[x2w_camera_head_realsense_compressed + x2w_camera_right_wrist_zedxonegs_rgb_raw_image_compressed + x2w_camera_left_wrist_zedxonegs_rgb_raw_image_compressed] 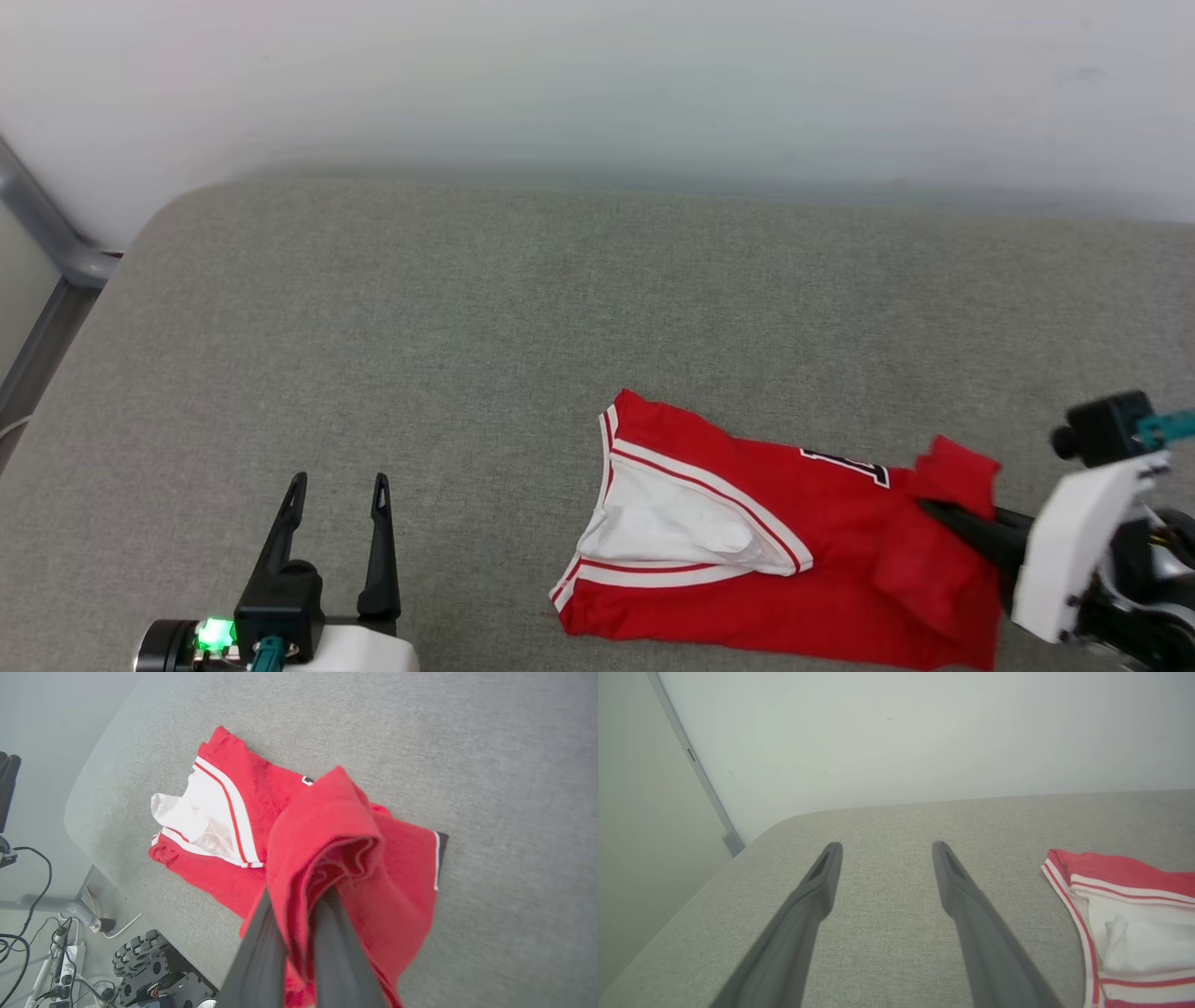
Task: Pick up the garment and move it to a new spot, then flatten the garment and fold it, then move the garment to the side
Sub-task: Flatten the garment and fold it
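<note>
The garment [747,560] is lying crumpled on the grey fabric surface [448,317], sitting toward 5 o'clock in the head view, near the surface's front edge. Its red body is spreading across the fabric. 1 white sleeve [672,532] with red-and-white striped trim is facing up at the garment's 9 o'clock side, and a bit of white-edged black lettering [845,464] is peeking out near its 1 o'clock. At the garment's 3 o'clock end a fold of red cloth is rising off the surface, and the right gripper [926,509] is pinching it. Its 2 dark fingers are pressing together with the cloth clamped between them, and in the right wrist view the fabric is draping over their tips. The left gripper [338,483] is hovering at 7 o'clock in the head view, well apart from the garment, its 2 fingers standing wide apart, holding nothing and pointing toward 12 o'clock. A pale wall [597,84] is running behind the surface at 12 o'clock, and a grey metal frame [47,252] is showing at 9 o'clock.
</note>
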